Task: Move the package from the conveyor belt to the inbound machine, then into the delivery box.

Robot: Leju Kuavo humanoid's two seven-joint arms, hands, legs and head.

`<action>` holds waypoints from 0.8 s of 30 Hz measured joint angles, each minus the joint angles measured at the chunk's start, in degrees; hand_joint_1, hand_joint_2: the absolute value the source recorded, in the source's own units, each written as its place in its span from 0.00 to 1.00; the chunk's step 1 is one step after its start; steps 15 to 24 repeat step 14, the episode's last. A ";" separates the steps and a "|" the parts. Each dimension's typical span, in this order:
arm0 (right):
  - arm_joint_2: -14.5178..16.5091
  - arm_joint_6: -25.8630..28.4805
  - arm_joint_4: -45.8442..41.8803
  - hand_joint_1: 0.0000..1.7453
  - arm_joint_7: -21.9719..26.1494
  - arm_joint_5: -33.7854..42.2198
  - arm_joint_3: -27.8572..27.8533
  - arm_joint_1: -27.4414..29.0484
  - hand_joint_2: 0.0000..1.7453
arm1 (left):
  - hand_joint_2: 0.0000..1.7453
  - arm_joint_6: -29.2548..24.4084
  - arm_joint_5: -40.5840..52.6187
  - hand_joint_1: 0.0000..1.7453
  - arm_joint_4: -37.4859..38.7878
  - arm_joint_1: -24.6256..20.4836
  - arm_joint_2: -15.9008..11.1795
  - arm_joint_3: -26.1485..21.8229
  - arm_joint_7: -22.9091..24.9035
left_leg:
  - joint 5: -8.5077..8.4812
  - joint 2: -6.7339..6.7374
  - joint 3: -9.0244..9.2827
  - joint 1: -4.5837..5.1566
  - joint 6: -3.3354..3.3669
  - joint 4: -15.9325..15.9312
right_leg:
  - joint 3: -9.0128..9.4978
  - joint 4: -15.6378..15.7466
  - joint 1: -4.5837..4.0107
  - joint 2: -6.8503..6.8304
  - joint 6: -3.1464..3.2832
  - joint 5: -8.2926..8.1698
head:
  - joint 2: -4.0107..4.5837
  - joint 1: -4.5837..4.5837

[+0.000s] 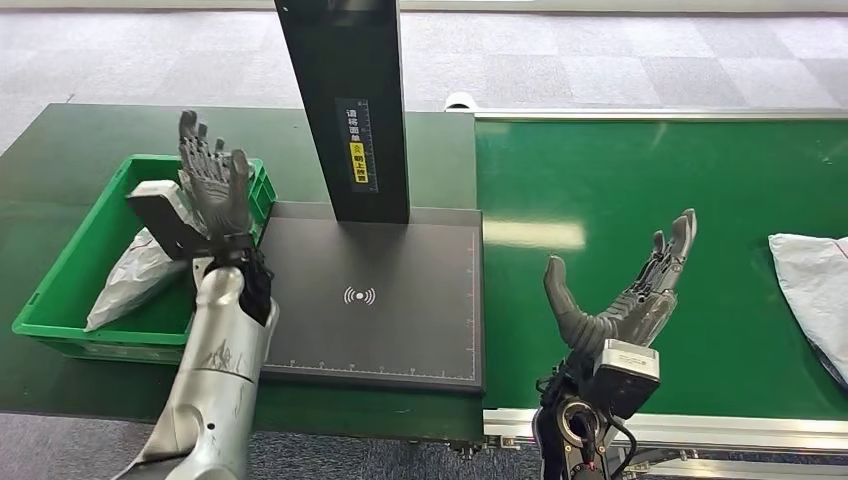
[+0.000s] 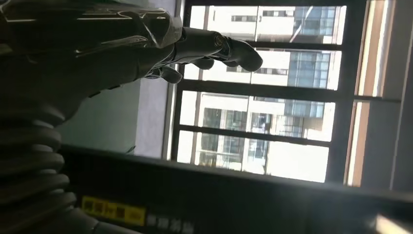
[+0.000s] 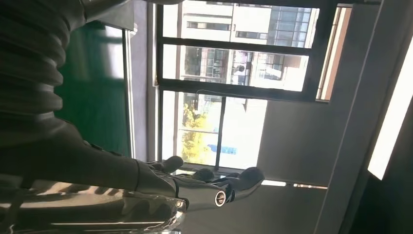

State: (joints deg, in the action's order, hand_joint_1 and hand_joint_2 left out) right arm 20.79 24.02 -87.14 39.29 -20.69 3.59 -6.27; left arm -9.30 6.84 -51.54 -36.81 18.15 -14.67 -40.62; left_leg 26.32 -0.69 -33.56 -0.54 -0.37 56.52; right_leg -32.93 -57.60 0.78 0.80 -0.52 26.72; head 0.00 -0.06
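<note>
A package (image 1: pixel 812 290) is waiting on the belt (image 1: pixel 650 190) at the far right, so the pickup step is probably in hand; a reach rightward is needed. The right hand (image 1: pixel 625 300) is held spread, empty. The left hand (image 1: pixel 215 185) is raised, fingers apart, by the box (image 1: pixel 70 275).

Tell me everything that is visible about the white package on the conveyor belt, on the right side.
The package is a soft bag of white, woven-looking plastic with wrinkles on its surface. It lies flat on the green conveyor belt, at the right edge of the head view, which cuts it off, so its full shape cannot be seen. A darker part shows at its lower corner. Nothing holds it: the right hand is open, raised over the belt to its left, and apart from it.
</note>
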 joint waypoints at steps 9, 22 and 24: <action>0.09 -2.52 4.93 0.00 0.28 0.70 -2.63 2.11 1.00 | 1.00 7.05 -7.15 0.00 -13.63 18.88 -0.43 19.21 0.25 | 0.11 0.03 -0.04 -0.02 0.02 -0.01 | -0.08 0.03 -0.02 0.03 -0.06 0.09 | 0.00 -0.05; 0.11 -3.52 7.21 0.00 0.33 1.40 -3.96 2.21 1.00 | 1.00 9.15 -6.87 0.00 -14.50 22.08 -0.83 19.73 0.35 | 0.10 0.04 -0.02 -0.03 0.02 -0.01 | -0.06 0.03 -0.03 0.04 -0.06 0.09 | 0.00 -0.03; 0.11 -3.52 7.21 0.00 0.33 1.40 -3.96 2.21 1.00 | 1.00 9.15 -6.87 0.00 -14.50 22.08 -0.83 19.73 0.35 | 0.10 0.04 -0.02 -0.03 0.02 -0.01 | -0.06 0.03 -0.03 0.04 -0.06 0.09 | 0.00 -0.03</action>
